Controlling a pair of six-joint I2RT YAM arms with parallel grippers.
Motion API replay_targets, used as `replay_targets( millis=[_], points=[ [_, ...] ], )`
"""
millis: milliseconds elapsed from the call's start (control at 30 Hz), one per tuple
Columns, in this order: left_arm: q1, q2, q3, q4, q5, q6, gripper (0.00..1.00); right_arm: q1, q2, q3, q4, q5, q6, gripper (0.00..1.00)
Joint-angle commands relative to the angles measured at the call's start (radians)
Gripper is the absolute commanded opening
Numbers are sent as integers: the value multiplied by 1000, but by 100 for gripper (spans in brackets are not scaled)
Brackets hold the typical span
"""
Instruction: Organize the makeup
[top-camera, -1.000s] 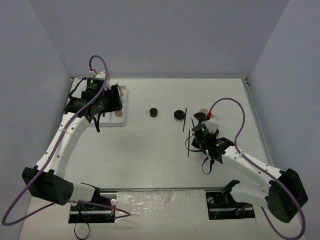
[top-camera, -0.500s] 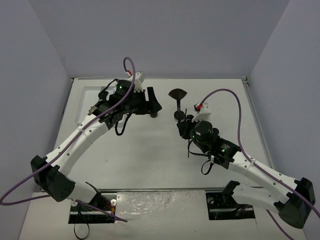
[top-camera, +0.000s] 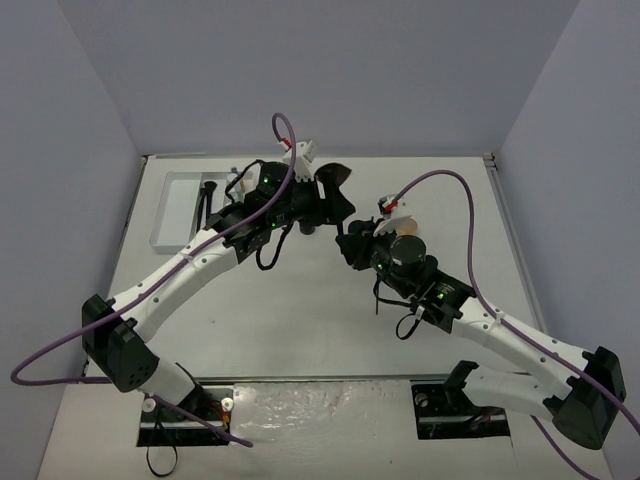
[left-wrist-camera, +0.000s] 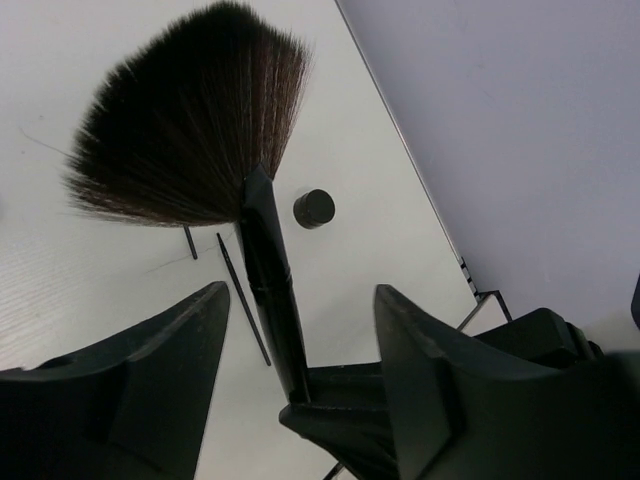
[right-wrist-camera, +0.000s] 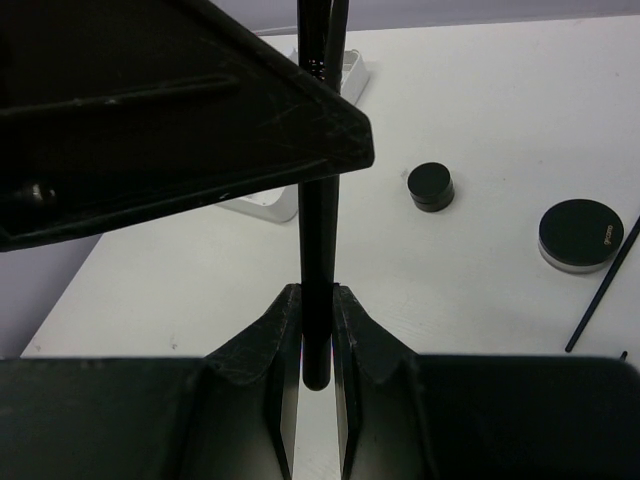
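Observation:
A black fan brush (left-wrist-camera: 190, 120) is held upright by its handle (right-wrist-camera: 320, 230), with my right gripper (right-wrist-camera: 317, 300) shut on the handle's lower end. In the top view the brush head (top-camera: 333, 173) sticks up where the two arms meet at mid-table. My left gripper (left-wrist-camera: 300, 295) is open, and the handle passes between its fingers with a gap on both sides. My right gripper (top-camera: 350, 245) sits just below and right of my left gripper (top-camera: 335, 205). On the table lie a small black jar (right-wrist-camera: 430, 187), a wider black jar (right-wrist-camera: 580, 235) and a thin black pencil (left-wrist-camera: 243, 300).
The white tray (top-camera: 175, 210) stands at the far left with dark items in its right compartment. Its corner (right-wrist-camera: 262, 206) shows behind the brush in the right wrist view. Purple cables loop over both arms. Grey walls close in the table.
My left arm swung from the tray to mid-table. My right arm lifted the brush and carried it left, so the handle now stands between the left fingers.

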Motion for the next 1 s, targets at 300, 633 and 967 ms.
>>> replay_targets(
  millis=[300,633,967],
  points=[
    [-16,-4,10,111,-20,-13,1,4,16,55,110,-10,-10,8],
    [103,-50,50,-103,-105,93,0,-6,-10,80,-34,84,-64,80],
    [544,6,184,-346,-122,360,0,-112,-99,87,-222,166,-122,100]
  ],
)
